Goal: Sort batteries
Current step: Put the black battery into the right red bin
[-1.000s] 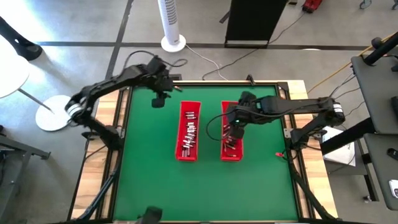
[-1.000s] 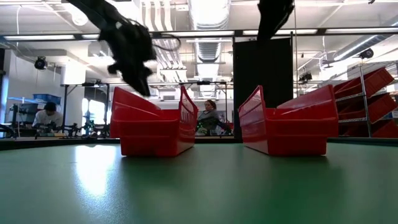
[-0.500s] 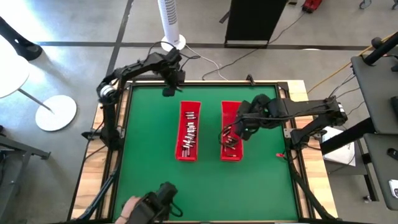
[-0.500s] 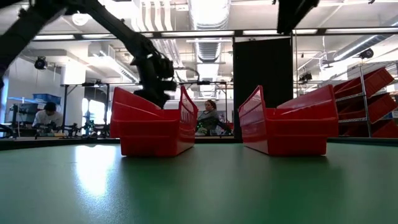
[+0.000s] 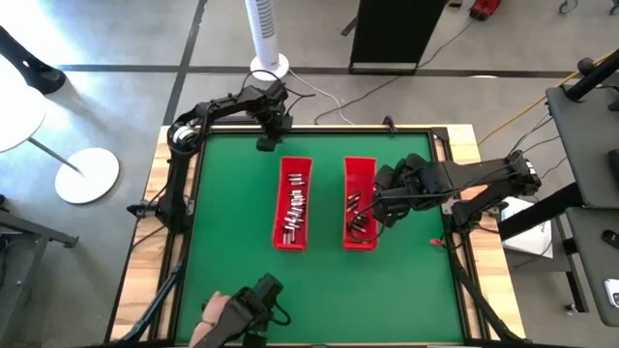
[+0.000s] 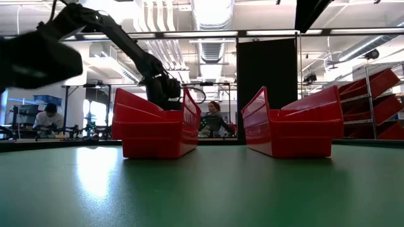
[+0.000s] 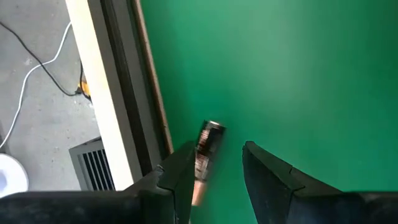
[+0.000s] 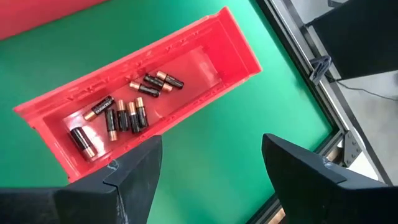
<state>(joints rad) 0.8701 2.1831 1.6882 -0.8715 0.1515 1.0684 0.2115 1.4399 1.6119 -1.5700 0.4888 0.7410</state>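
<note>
Two long red trays stand side by side on the green mat. The left tray (image 5: 294,161) holds several small batteries (image 5: 294,208), and the right tray (image 5: 360,162) holds several dark, copper-ended ones (image 8: 127,113). My left gripper (image 7: 219,146) hangs low over the mat's far edge, its fingertips apart. One dark battery (image 7: 208,142) shows right by the inner side of one finger. My right gripper (image 8: 211,142) hovers open just right of the right tray, with nothing between its fingers. My left gripper points steeply down at the mat beside its far rim. The single battery's near end (image 7: 199,183) lies along the inner side of one finger (image 7: 180,177). Whether the finger touches the battery or the battery lies loose on the mat, I cannot tell.
The table's raised frame (image 7: 115,99) runs just beside my left gripper. A person's hand with a dark device (image 5: 247,307) reaches in at the near edge and blurs across the low view's upper left (image 6: 38,57). Bare mat lies on both sides of the trays.
My left gripper has swung toward the far edge and sunk from well above the left tray to just behind it. My right gripper has drifted toward the table's right edge from above the right tray. A person's hand with a dark device has come in at the near edge.
</note>
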